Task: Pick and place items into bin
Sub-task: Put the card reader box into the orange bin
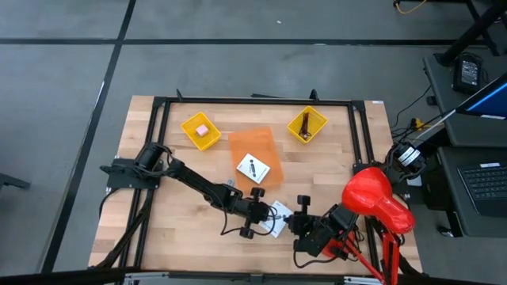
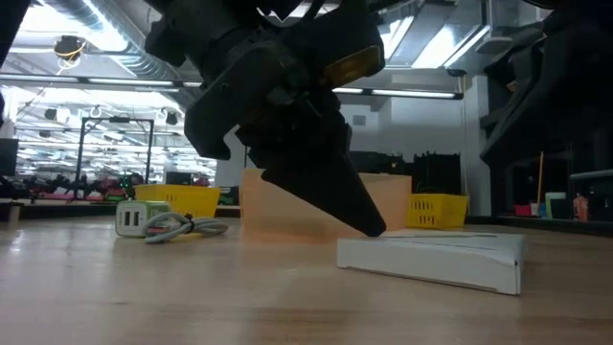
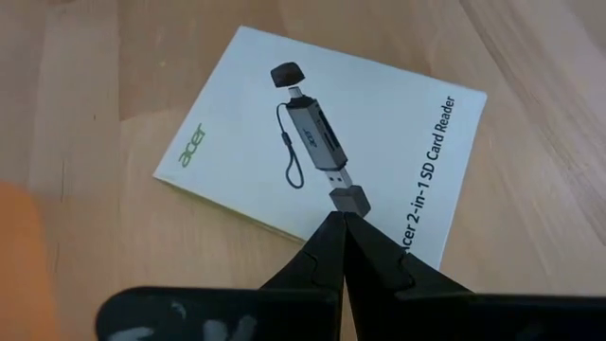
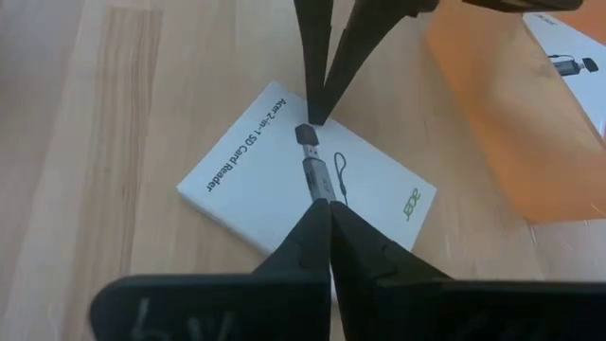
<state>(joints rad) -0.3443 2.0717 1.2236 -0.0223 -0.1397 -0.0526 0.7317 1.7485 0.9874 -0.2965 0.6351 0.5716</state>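
I see both grippers, left [image 3: 343, 220] and right [image 4: 322, 206], poised over a white card-reader box [image 3: 331, 142]. Each has its fingers pressed together, holding nothing.

left arm: dark six-joint arm, stretched low and long from the left edge toward the front middle
left pincer [image 3: 343, 220]: black two-finger tips pressed together, pointing down
right arm: dark arm beside a red lamp, folded in at the front right
right pincer [image 4: 325, 206]: fingers closed tight, tip facing the left one, just apart
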